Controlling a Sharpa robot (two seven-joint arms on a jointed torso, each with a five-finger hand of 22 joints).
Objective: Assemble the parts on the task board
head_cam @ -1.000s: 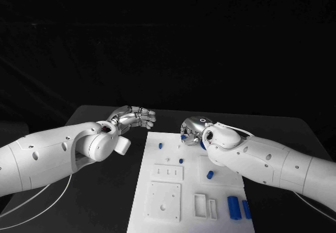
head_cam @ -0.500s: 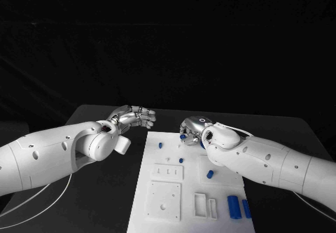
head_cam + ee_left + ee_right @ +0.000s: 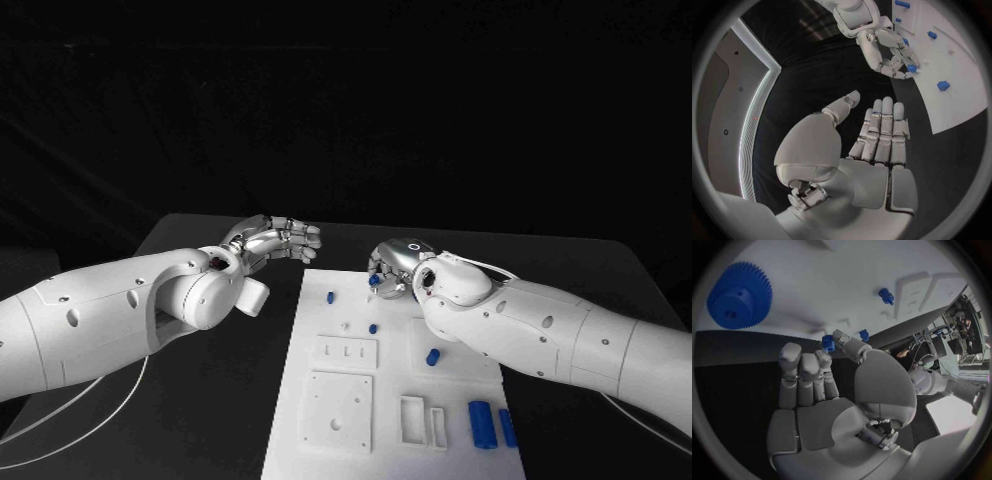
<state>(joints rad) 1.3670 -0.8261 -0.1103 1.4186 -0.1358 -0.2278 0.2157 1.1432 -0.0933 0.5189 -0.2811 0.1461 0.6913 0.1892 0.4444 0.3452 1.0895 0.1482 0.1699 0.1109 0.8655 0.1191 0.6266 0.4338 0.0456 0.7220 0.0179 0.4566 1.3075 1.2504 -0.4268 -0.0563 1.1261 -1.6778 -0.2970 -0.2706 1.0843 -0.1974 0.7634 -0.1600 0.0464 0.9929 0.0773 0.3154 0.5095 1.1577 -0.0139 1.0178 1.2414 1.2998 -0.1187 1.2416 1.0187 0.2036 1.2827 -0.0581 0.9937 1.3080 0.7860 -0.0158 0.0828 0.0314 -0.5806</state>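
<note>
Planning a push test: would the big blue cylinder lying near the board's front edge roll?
Probably. The blue cylinder lies on its round side on the flat task board, so a sideways nudge would likely roll it. It looks rigid, probably light plastic.

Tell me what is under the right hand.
Under the right hand lies the far end of the white board. A small blue part sits at its fingers; a blue gear lies nearby. The forearm covers the board's right edge.
</note>
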